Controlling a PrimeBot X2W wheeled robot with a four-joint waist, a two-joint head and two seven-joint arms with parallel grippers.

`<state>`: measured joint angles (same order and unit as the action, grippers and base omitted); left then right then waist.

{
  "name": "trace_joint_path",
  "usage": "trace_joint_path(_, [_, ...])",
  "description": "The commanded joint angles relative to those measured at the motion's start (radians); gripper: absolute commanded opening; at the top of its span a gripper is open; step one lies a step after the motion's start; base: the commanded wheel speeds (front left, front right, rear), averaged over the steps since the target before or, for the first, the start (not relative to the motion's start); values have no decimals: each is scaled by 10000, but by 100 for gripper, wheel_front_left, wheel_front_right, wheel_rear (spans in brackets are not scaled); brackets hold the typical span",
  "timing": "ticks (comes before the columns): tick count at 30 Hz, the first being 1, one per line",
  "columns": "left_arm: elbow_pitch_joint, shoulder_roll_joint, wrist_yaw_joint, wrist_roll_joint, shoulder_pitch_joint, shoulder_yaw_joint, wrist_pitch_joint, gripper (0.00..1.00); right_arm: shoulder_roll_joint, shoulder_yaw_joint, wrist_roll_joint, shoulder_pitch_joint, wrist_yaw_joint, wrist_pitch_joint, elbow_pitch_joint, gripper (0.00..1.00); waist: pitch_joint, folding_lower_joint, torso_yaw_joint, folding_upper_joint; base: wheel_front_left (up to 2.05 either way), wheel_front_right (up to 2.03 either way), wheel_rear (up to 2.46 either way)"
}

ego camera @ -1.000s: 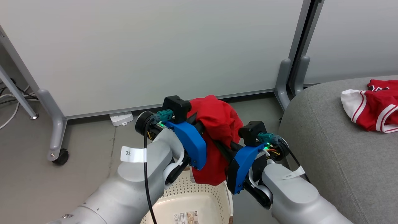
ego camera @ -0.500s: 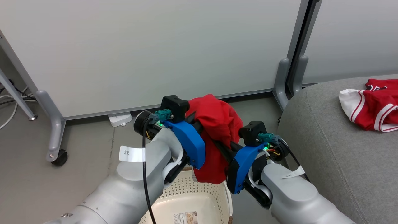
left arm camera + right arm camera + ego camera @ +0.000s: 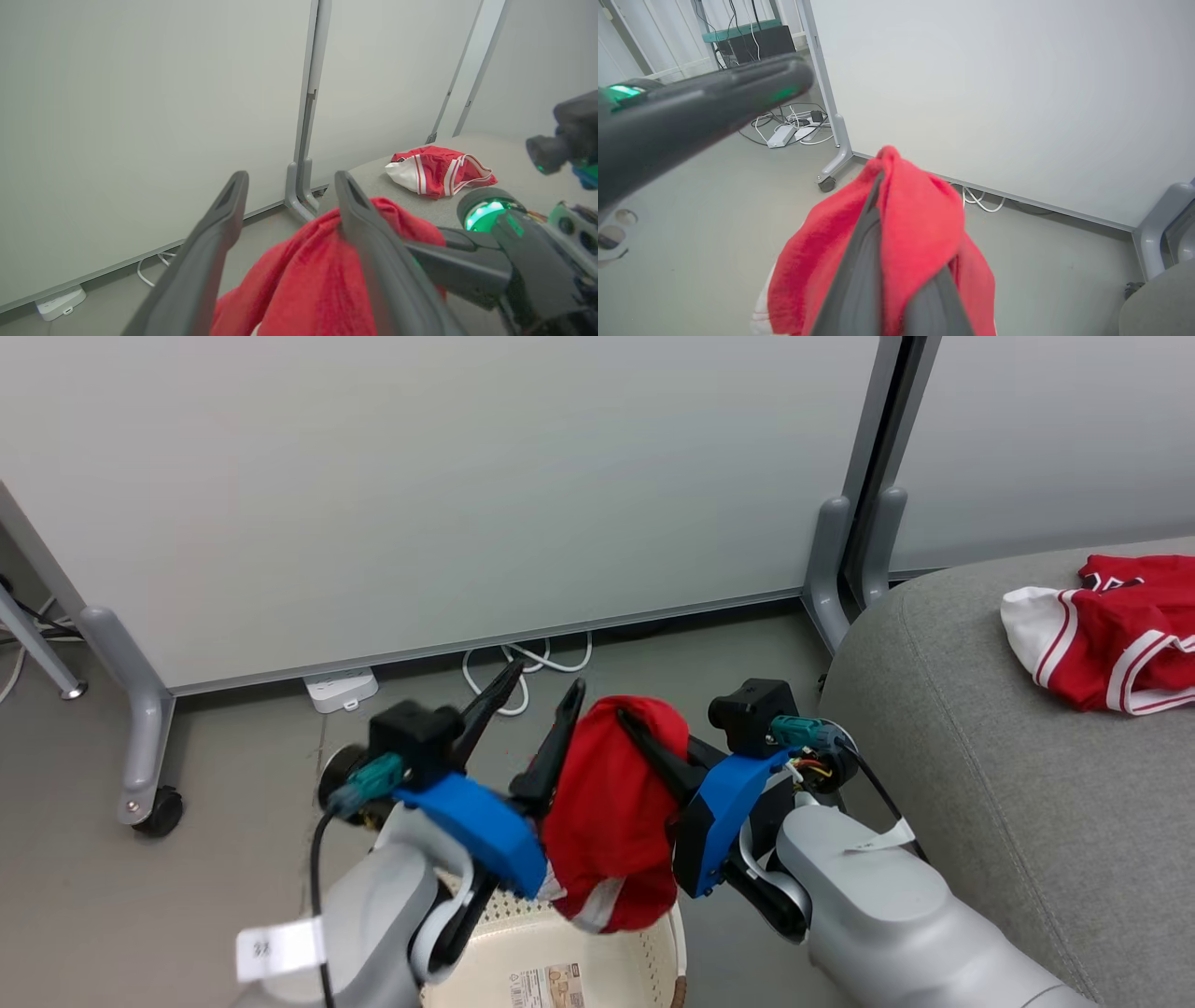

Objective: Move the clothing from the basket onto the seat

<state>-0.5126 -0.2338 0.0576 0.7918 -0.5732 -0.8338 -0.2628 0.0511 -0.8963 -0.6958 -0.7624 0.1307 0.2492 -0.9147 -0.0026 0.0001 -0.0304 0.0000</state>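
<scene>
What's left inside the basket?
The basket shows bare cream floor with a paper label, no clothing seen. The red garment hanging from the right gripper and the left forearm cover its far and left parts.

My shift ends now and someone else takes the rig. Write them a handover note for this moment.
Left gripper: open, one finger beside the red garment, not gripping it.
Right gripper: shut on the red garment, which hangs above the basket.
Done: the striped garment lies on the seat.
Left: carry the red garment to the robot's right, onto the seat, and release. The visible part of the basket holds no clothing; check the rest.
</scene>
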Motion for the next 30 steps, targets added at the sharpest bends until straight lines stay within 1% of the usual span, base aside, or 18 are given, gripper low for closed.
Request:
trace_joint_path(1, [233,-114,-55,-211,328,289,-26,100,-12,44,81,-218,1,81,64,0,20,-1,-25,0,0,0,0])
trace_joint_path(4, [1249,-379,-122,-1089,1687,1447,-26,100,-11,182,157,-221,1,115,39,0,57,-1,-50,0,0,0,0])
trace_joint_path(7, [2024,-463,-52,-1907,2840,2444,-27,100,-13,368,266,-210,1,145,-23,0,83,-1,-36,0,0,0,0])
trace_joint_path(13, [2951,-194,244,-3129,4421,3986,-28,100,-11,662,467,-44,3,167,-51,0,109,-1,12,0,0,0,0])
trace_joint_path(17, [3057,74,439,-3670,5024,4602,-26,100,-13,788,550,20,3,167,11,0,130,-1,8,0,0,0,0])
trace_joint_path(23, [2897,399,664,-4112,5317,5059,-27,100,-11,924,632,103,1,170,134,0,154,-1,-134,0,0,0,0])
trace_joint_path(27, [2890,543,704,-4287,5372,5275,-27,100,-1,1031,708,93,1,170,215,0,255,-1,-564,0,0,0,0])
trace_joint_path(30, [2935,627,737,-4386,5376,5450,-27,100,13,1096,763,-8,1,171,282,0,406,-1,-1106,0,0,0,0])
